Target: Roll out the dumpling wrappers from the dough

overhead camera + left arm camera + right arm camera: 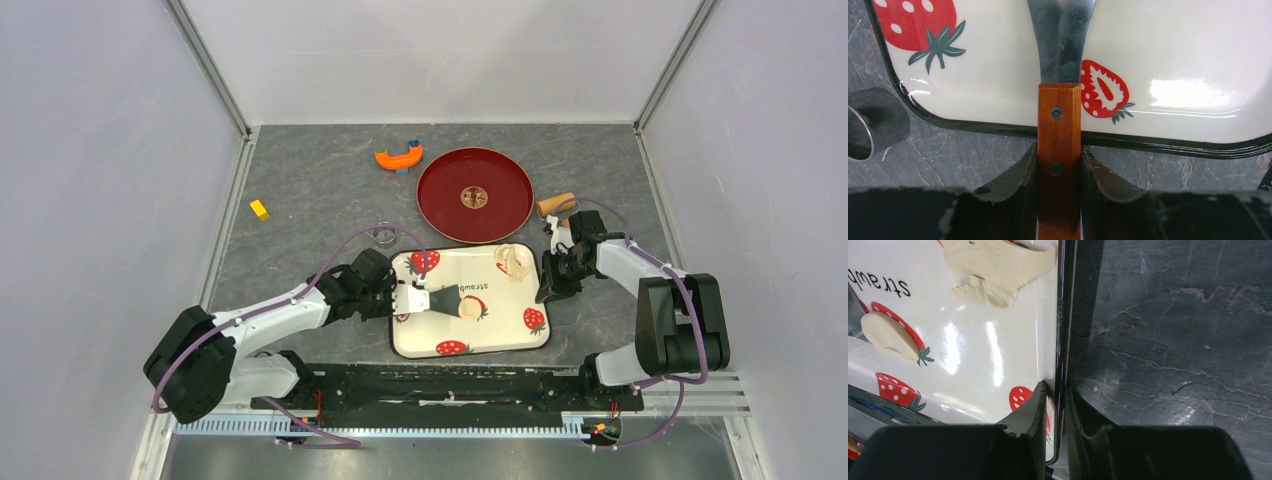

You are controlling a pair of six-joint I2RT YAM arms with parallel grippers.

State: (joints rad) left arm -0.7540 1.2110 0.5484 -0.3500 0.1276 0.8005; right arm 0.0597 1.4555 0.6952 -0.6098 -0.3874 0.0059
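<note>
The small oval dough piece [470, 307] lies mid-tray on a printed strawberry, and the wide end of the scraper [1059, 120] reaches it, apparently touching its near-left side. The flattened, ragged-edged wrapper [513, 262] lies apart from it toward the far right corner of the strawberry tray [500, 335]. The left fingers [1030, 167] are closed narrow on the scraper's wooden handle. The right fingers [1040, 402] are nearly shut, pinching the tray's thin right rim to hold it steady. The main risk seems to be at the blade: pushed too steeply, it could gouge or smear the soft piece instead of sliding under it, or the dough could stick to the metal and lift away in a fold. A hard shove could also skid the tray, since only a narrow bite on a glossy rim holds it, and a slip there would let the tray swing toward the right arm. The wooden roller [556, 206] lies just behind the right arm, beside the red round tray [474, 195], so a careless elbow could send it rolling. Counted: two pale dough pieces, one of them flattened and one smaller and oval. There is one scraper, one strawberry tray, one red round tray and one roller. On the grey bench [320, 190] there are also one orange curved piece [399, 157], one yellow block [259, 209] and one small cup [383, 235].
</note>
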